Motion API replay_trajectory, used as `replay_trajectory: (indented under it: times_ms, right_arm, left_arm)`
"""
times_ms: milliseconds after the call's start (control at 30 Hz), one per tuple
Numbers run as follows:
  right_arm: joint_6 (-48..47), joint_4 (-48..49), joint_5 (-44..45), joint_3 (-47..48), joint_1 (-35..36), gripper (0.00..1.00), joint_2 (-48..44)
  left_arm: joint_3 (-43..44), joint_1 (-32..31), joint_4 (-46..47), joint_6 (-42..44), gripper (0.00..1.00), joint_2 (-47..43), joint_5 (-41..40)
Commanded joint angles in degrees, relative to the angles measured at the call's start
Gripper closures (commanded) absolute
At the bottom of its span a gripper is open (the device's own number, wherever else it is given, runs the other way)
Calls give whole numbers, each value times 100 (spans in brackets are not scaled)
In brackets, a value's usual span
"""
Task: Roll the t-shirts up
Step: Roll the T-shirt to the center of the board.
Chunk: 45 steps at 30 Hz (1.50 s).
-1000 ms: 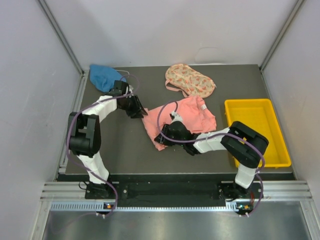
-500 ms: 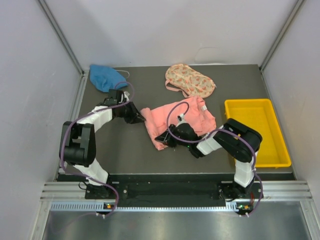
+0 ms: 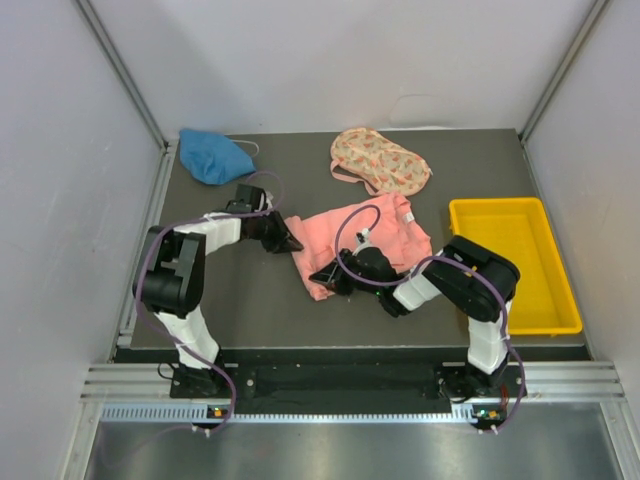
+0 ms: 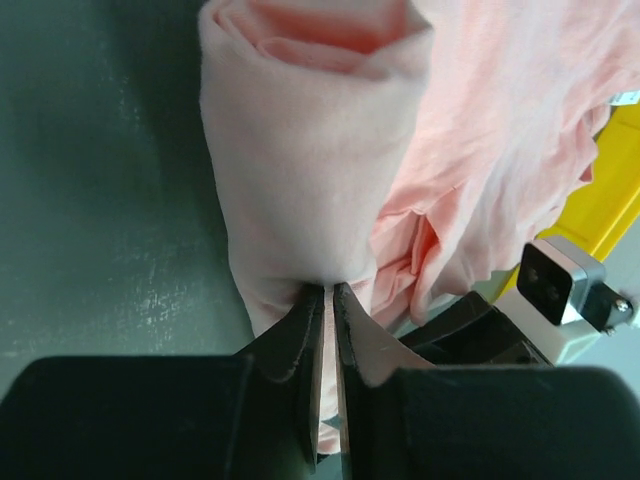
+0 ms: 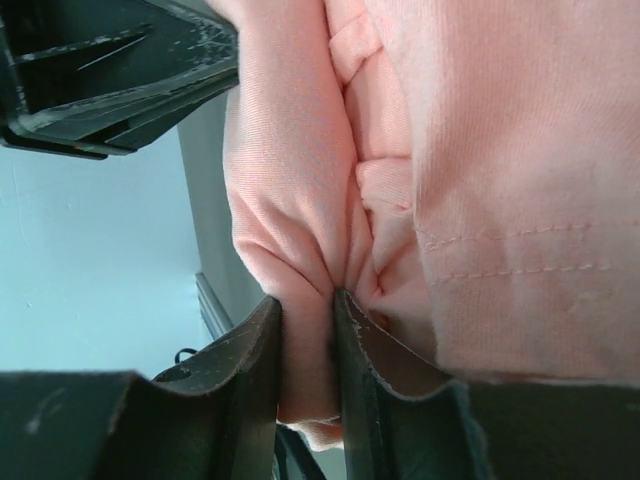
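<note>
At the far left back corner of the table (image 3: 240, 300) the blue t-shirt (image 3: 213, 157) lies in a loose heap, unrolled and well apart from both arms. Next comes the left gripper (image 3: 292, 243), down at the left edge of the pink t-shirt (image 3: 385, 232); its wrist view shows the jaws clenched almost together on a thin fold midway along a short rolled tube of pink cloth. That tube is, as I judge it, the only rolling done so far: just the left edge of the pink shirt is wound up, while the rest spreads rumpled and flat toward the right. The right gripper (image 3: 323, 278) sits at the near left corner of the same shirt, its jaws gripping a bunched fold of pink cloth. Behind, the floral t-shirt (image 3: 380, 160) lies crumpled and untouched, so two shirts are not begun and one is barely started. At the far right stands the yellow bin (image 3: 500, 205), with none of the three shirts in it. From above, both sets of fingertips are largely hidden by the wrists, and the roll itself is hard to make out. The left wrist view cuts off the far end of the tube, and the right wrist view is so close that only folds and a stitched hem show.
</note>
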Motion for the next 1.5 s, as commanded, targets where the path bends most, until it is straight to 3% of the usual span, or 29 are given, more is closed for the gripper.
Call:
replay_trajectory:
  times_ms: [0,133,300,500,633,1000,1233,1467]
  right_arm:
    - [-47,-288,-140,-118,1,72,-22]
    - [-442,-780,88,-109,9,60,-373]
    - [-1259,-2509,668,371,263,50,-1111]
    - [-2543,-5398,2495,1820,1080,47,-1543]
    - [-3367,-6394,3785,2684,1538,45,-1262]
    - [-4810,-7408,5072,4731,2136,42,451]
    - [-5417,-7681,5705,5287,2330,43,1181]
    - [-5120,-7514,5626,5024,2339,68,1103]
  left_arm:
    - [256,-137,93,-118,87,163,-351]
    - [458,-225,-267,-75,87,294,-694]
    - [695,-322,-645,-13,88,382,-949]
    - [836,-357,-847,57,89,418,-1019]
    - [915,-383,-918,101,89,453,-1037]
    - [1091,-392,-1129,189,89,471,-1081]
    - [1179,-392,-1252,242,89,418,-1107]
    - [1258,-383,-1314,268,89,400,-1134]
